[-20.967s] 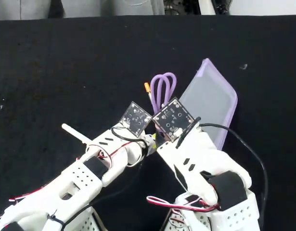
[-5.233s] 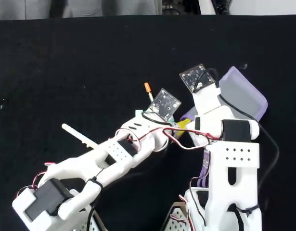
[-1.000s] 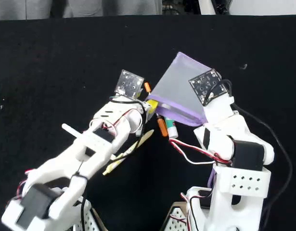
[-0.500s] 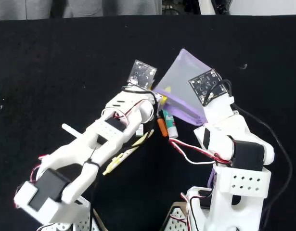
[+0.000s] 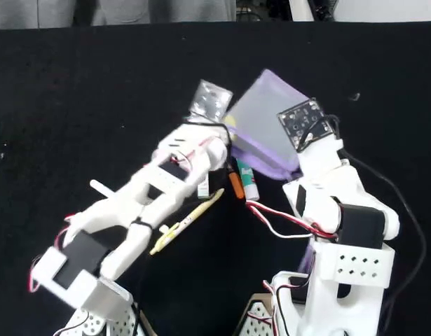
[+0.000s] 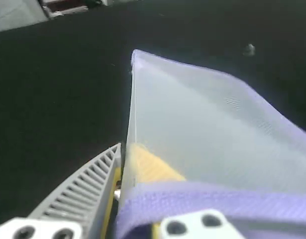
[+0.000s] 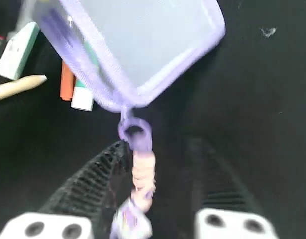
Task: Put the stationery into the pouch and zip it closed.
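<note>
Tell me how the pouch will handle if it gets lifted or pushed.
The pouch looks like thin see-through mesh, so it is probably floppy and light for its size. Being flat and cloth-edged, it would more likely slide or crumple when pushed than roll, and would probably sag if lifted by one corner.

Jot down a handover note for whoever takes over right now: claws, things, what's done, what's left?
Left claw: shut on the pouch's edge.
Right claw: open, the pouch's pull strap between its fingers.
On the table by the pouch: orange marker, green-white tube, eraser, pencil.
Done: pouch unzipped. Left: load the stationery, zip shut.
</note>
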Tool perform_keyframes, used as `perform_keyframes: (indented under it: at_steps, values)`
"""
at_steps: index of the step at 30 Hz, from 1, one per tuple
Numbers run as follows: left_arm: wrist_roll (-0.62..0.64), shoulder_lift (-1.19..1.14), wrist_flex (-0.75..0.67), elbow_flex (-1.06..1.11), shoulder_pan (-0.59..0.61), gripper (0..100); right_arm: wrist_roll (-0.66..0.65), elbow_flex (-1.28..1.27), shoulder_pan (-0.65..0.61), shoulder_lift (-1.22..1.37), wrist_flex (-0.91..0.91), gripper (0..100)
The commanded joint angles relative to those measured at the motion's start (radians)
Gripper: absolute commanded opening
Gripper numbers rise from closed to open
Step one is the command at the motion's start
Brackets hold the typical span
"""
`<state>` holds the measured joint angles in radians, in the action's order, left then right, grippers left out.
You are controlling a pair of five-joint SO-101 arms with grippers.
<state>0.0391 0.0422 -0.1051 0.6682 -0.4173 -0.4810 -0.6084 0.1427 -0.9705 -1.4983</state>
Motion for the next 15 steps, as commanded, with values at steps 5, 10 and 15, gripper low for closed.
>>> perform_keyframes:
  at_steps: [5,10,15]
  values:
    - [0.015,0.321,0.377,-0.194,0.139,3,0.084,0.058,0.015,-0.025,0.023,47.9]
    - [0.011,0.371,0.612,-0.344,0.189,3,0.167,0.133,0.015,-0.025,0.023,48.2]
    - [0.017,0.368,0.806,-0.513,0.335,3,0.218,0.151,-0.048,-0.018,0.051,48.1]
